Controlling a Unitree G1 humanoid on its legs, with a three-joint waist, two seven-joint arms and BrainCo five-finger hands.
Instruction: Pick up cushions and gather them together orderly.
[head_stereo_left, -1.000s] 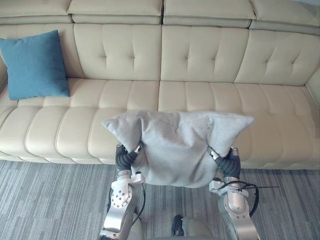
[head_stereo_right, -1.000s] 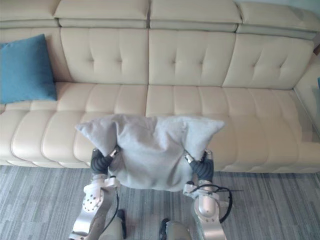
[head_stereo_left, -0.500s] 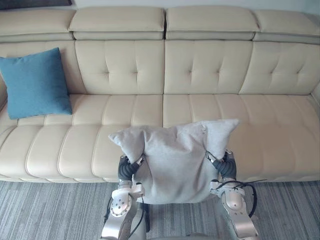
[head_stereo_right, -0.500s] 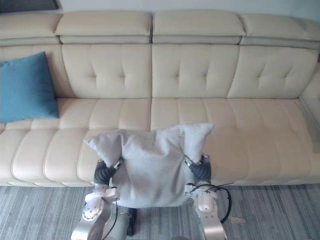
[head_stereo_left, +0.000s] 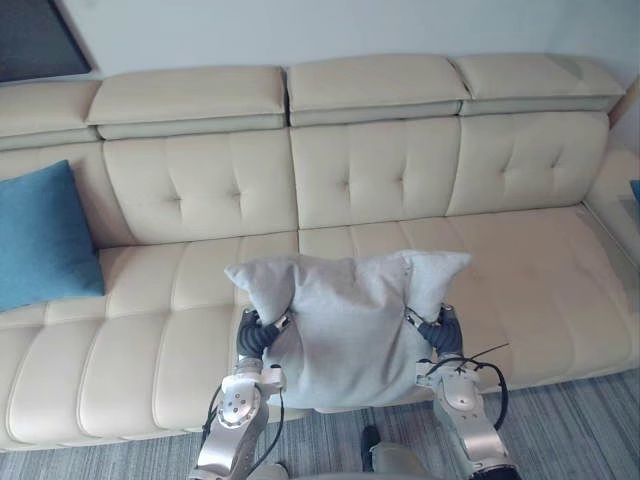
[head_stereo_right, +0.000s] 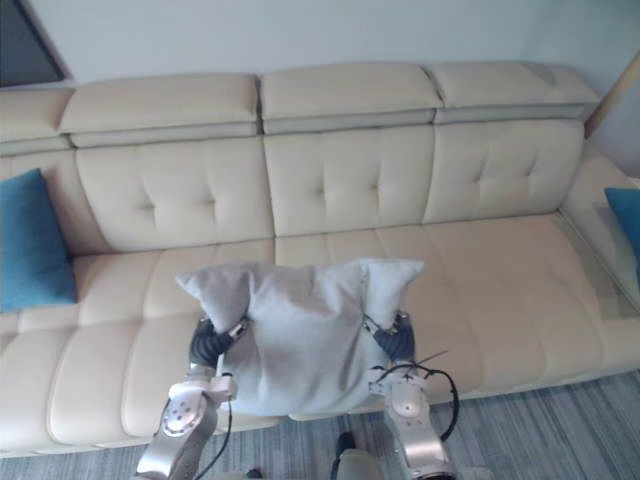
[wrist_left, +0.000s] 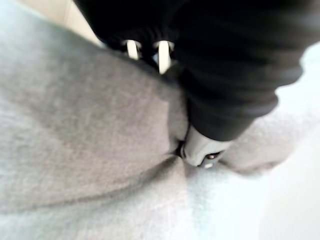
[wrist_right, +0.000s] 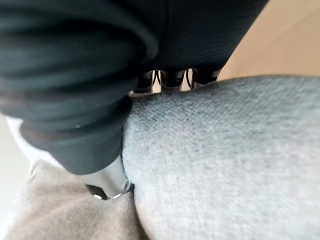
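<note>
Two hands are clamped on one grey cushion (head_stereo_left: 345, 330), which is held off the seat in front of a cream tufted leather sofa (head_stereo_left: 380, 180). The left hand (head_stereo_left: 254, 336) is closed on the cushion's left side, and the right hand (head_stereo_left: 441, 333) is closed on its right side. In the left wrist view, the left thumb (wrist_left: 200, 149) is pressed into the grey fabric, and the left fingers (wrist_left: 162, 54) are wrapped over the opposite face. In the right wrist view, the same pinch is shown: the right thumb (wrist_right: 107, 182) is set against one face, and the right fingers (wrist_right: 172, 79) are curled over the other. The cushion is sagged between the two hands, and its two upper corners are flared outward above them. It is positioned over the front edge of the sofa's middle section.

A blue cushion (head_stereo_left: 40, 235) is propped against the backrest at the sofa's left end, well apart from the grey one. A second blue cushion (head_stereo_right: 627, 220) is partly seen at the sofa's right end. A grey striped carpet (head_stereo_left: 590, 430) is laid in front of the sofa.
</note>
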